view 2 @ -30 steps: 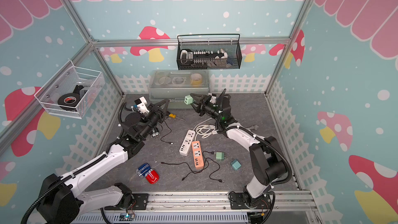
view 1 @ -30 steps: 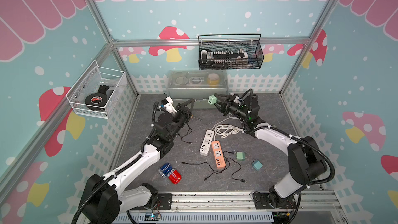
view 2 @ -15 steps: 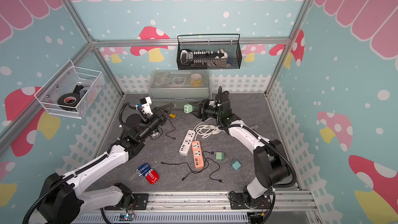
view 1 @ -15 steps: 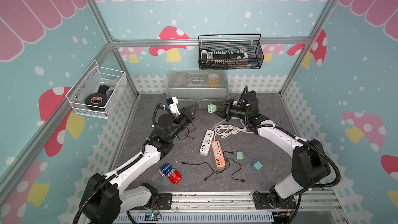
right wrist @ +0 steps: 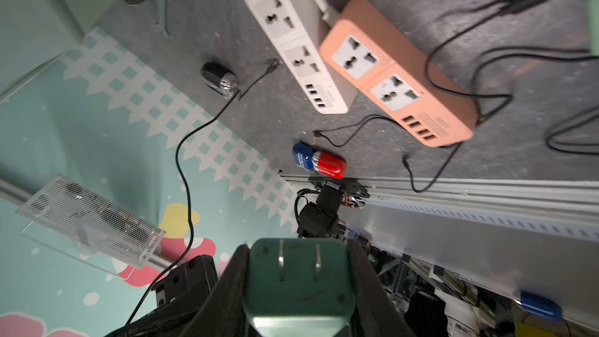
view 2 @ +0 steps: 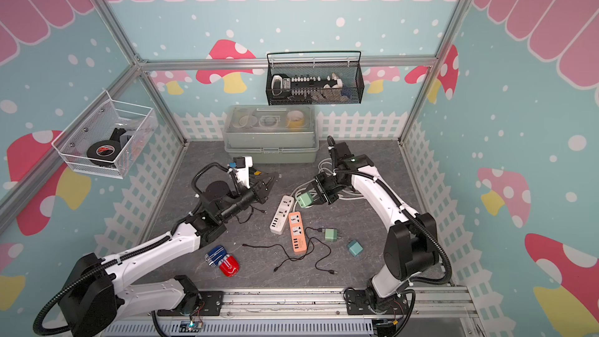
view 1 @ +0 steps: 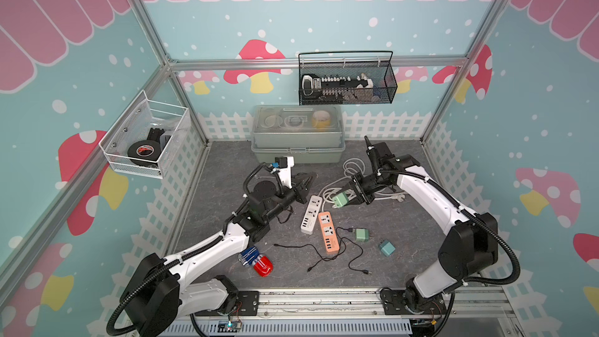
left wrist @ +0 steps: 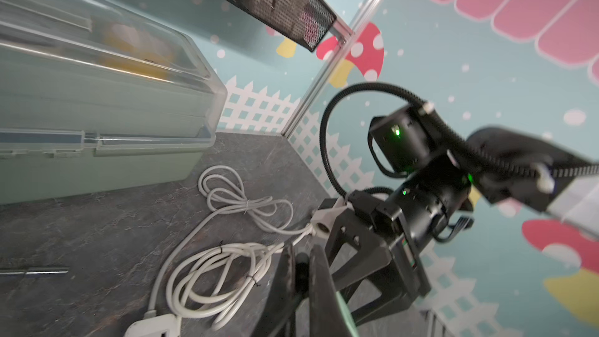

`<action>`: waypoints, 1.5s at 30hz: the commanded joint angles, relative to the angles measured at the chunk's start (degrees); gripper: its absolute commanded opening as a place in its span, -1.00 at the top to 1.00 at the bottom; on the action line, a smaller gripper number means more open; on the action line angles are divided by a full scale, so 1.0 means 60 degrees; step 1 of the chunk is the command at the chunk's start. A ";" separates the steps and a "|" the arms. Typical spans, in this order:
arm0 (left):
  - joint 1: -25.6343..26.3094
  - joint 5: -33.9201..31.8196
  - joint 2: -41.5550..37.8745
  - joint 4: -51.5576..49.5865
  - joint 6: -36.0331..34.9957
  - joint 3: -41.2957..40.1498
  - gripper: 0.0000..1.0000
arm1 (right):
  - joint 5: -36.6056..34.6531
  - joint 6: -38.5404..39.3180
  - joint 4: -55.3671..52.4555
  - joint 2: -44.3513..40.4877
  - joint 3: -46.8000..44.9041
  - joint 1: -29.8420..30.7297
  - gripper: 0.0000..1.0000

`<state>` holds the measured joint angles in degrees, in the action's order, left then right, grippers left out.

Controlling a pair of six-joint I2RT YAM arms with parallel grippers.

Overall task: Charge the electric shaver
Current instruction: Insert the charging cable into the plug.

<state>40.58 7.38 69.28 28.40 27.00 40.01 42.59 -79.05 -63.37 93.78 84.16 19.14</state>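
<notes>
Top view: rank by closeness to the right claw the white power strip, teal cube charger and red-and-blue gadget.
From the right claw:
1. White power strip, beside it, mid-floor.
2. Teal cube charger, nearer the front rail.
3. Red-and-blue gadget, front, near the left arm.

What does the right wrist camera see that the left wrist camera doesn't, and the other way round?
Only the right wrist view shows the orange power strip, the red-and-blue shaver and the two prongs of the green adapter in the right gripper. Only the left wrist view shows the coiled white cord and the black mesh basket. Both show the white power strip, the green box and the grey floor.
</notes>
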 commanded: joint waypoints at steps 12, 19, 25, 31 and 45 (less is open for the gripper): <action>0.1843 -0.0656 0.0830 0.0895 -0.3709 -0.0632 1.00 | 0.0027 0.3458 -0.5641 0.2879 0.2593 -0.0626 1.00; 0.2420 -0.1050 0.1384 0.1398 -0.3876 -0.0523 1.00 | 0.0339 0.3272 -0.5625 0.3016 0.2745 -0.0611 1.00; 0.2460 -0.1125 0.1663 0.1629 -0.4102 -0.0495 1.00 | 0.0501 0.3272 -0.5610 0.3015 0.2791 -0.0611 1.00; 0.2466 -0.1137 0.1995 0.1730 -0.4295 -0.0333 1.00 | 0.0659 0.3315 -0.5624 0.2985 0.2715 -0.0597 1.00; 0.2466 -0.1120 0.2093 0.1679 -0.4632 -0.0294 1.00 | 0.1633 0.3754 -0.5643 0.3091 0.2483 -0.0479 1.00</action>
<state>55.33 1.10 80.82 38.68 1.19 37.30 47.27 -58.22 -90.94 111.70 98.91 15.27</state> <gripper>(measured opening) 0.052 0.368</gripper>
